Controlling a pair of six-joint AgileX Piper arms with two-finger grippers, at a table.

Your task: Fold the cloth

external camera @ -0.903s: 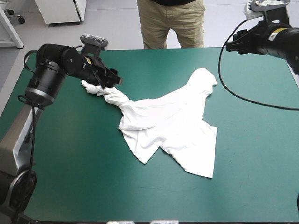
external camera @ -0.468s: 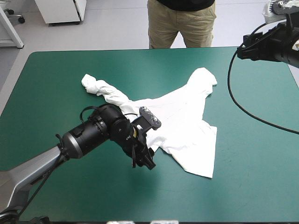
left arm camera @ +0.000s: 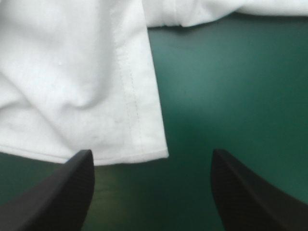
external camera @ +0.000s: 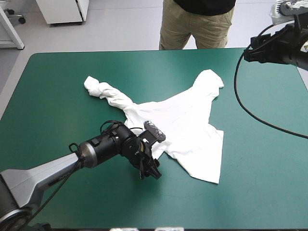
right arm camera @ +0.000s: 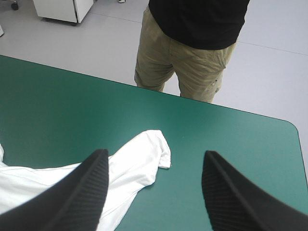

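The white T-shirt (external camera: 178, 125) lies partly spread at the table's middle. One twisted sleeve (external camera: 98, 89) trails toward the far left, and another part reaches to the far right. My left gripper (external camera: 151, 172) hangs low over the shirt's near left corner, open. In the left wrist view the hemmed corner (left arm camera: 161, 153) lies between the left gripper's (left arm camera: 151, 159) fingers, with the shirt (left arm camera: 72, 72) ahead of them. My right gripper (external camera: 248, 50) is raised facing the far right corner, open. Its own view shows the shirt's far end (right arm camera: 137, 161) ahead of the right gripper.
The teal-green cover (external camera: 72, 192) shows on every side of the shirt. The table's far edge (external camera: 130, 51) runs just behind the raised right gripper. The near edge (external camera: 192, 227) is a short way from the left gripper.
The left gripper has left the twisted sleeve at the far left and swung to the shirt's near left corner, sinking lower just now. The right arm has drawn back to the right.
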